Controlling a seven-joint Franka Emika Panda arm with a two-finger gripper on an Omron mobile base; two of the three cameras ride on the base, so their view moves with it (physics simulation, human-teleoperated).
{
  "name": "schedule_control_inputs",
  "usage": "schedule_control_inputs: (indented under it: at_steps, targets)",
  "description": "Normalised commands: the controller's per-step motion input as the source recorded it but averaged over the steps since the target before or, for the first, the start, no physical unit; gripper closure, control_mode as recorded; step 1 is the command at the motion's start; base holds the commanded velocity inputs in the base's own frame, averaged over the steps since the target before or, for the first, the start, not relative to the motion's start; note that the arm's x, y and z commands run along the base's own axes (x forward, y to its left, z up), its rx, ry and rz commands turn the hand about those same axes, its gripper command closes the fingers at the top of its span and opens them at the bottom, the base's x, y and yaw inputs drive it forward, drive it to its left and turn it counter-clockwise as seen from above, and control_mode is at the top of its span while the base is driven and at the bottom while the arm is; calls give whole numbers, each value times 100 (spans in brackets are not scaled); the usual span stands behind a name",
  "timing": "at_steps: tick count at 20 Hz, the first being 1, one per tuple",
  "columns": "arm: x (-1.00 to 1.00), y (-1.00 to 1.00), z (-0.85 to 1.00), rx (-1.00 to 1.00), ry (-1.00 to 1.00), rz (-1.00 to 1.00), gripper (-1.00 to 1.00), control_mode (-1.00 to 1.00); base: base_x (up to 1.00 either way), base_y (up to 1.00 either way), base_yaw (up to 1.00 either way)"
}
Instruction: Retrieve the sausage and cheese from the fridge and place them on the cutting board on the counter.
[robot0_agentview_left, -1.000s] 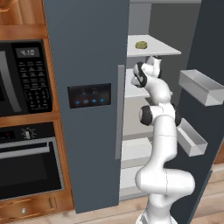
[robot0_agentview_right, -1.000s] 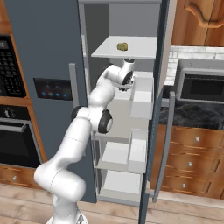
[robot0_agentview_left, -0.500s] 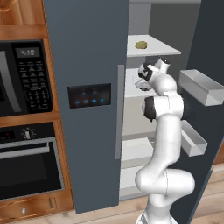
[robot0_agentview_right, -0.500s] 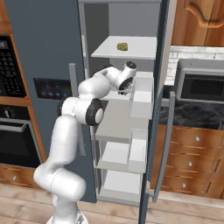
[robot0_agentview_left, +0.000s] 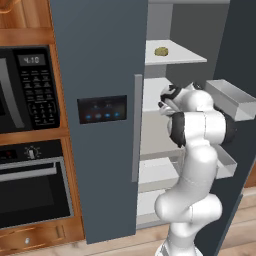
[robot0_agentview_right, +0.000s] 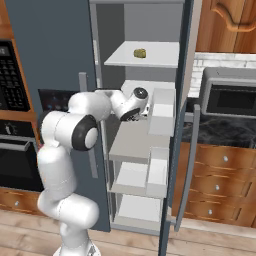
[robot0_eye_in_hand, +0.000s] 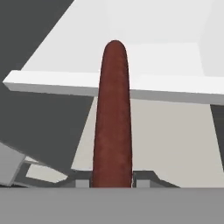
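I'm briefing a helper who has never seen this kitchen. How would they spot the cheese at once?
Find the tall dark blue-grey fridge with its right door open. On the highest white shelf inside sits the cheese, a small yellowish-olive lump, alone there, unlike the long red-brown sausage in the claw.

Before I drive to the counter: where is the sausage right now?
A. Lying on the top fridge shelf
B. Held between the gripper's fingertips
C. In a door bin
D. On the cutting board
B: the hand view shows the sausage rising from between the shut gripper fingertips.
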Motion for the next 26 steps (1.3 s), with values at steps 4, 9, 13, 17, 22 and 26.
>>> schedule_control_inputs:
  at_steps: [4,9,13,17,22,26]
  targets:
    - [-70,11,33,0,4,0,100,-100,0,0,0]
    - [-68,11,35,0,7,0,100,-100,0,0,0]
    - [-70,16,28,-2,0,0,100,-100,0,0,0]
    - [-85,18,12,-5,-9,-1,100,-100,0,0,0]
    - [-74,27,12,-7,-1,-5,100,-100,0,0,0]
    - [-69,26,20,-2,0,-7,100,-100,0,0,0]
